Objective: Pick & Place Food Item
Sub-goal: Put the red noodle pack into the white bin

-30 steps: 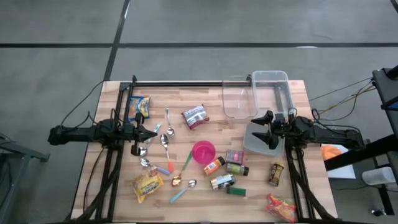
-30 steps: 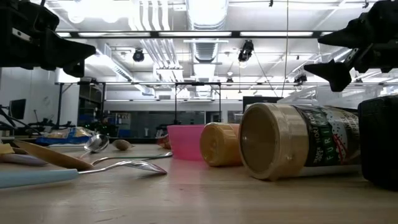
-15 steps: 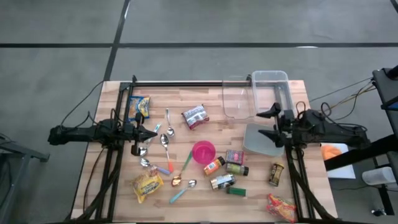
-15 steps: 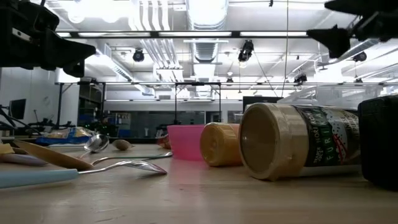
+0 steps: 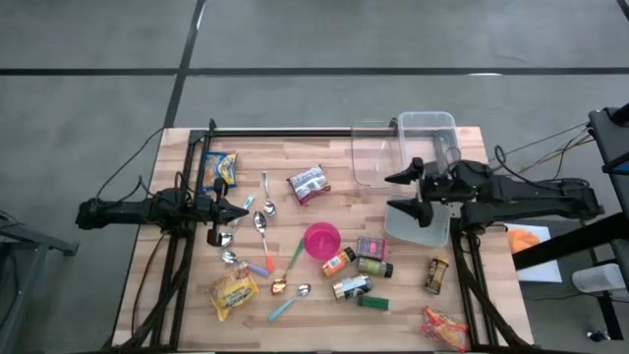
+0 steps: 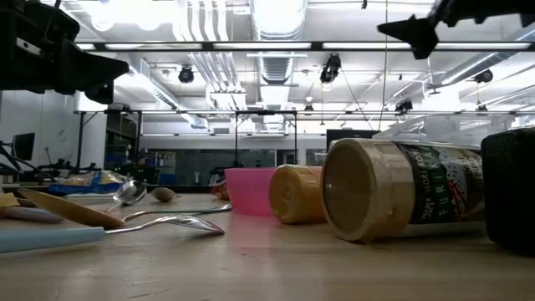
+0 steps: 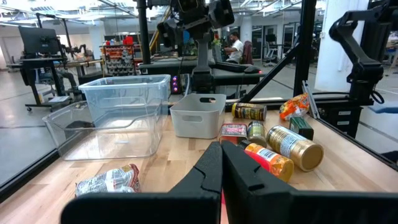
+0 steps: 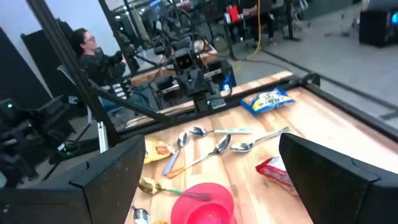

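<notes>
My right gripper (image 5: 393,193) hangs open, high above the table, over the left edge of the grey bin (image 5: 423,228); nothing is between its fingers (image 8: 210,149). My left gripper (image 5: 243,208) waits shut at the table's left, level and holding nothing (image 7: 221,167). Food items lie flat on the wood: a blue snack bag (image 5: 220,169), a silver-red packet (image 5: 308,184), a yellow packet (image 5: 233,292) and a red packet (image 5: 444,327). Jars and cans (image 5: 356,267) lie on their sides beside the pink bowl (image 5: 321,239).
Two clear tubs (image 5: 378,157) (image 5: 429,136) stand at the far right. Several spoons (image 5: 261,224) lie scattered between the left gripper and the pink bowl. A big jar (image 6: 393,199) lies close to the low camera. A person sits beyond the table (image 8: 87,50).
My right gripper has risen well above the table and moved a little toward the table's left, staying open and empty. Nothing on the table has moved.
</notes>
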{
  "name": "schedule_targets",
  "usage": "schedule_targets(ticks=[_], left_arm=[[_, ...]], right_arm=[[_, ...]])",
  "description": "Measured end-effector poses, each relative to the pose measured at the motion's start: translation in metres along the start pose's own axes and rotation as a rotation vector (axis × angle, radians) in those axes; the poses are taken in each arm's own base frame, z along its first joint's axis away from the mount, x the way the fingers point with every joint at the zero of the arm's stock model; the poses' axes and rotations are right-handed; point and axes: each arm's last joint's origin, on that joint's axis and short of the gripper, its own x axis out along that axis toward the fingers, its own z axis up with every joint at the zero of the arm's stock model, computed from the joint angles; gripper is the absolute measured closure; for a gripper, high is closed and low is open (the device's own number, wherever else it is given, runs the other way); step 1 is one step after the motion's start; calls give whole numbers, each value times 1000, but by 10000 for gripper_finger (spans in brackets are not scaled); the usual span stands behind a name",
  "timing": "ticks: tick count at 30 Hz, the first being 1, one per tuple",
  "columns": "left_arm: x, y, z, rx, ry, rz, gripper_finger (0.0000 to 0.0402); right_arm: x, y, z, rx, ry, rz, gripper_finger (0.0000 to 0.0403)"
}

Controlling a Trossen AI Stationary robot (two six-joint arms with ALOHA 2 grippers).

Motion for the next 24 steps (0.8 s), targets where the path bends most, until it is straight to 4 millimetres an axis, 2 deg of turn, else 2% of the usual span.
schedule_targets(ticks=[17, 24], left_arm=[[0, 0, 0, 0, -1, 0, 401], [0, 0, 0, 0, 0, 0, 401]], right_arm=[[89, -1, 7, -1, 201, -78, 37], [127, -5, 1, -68, 280, -104, 37]])
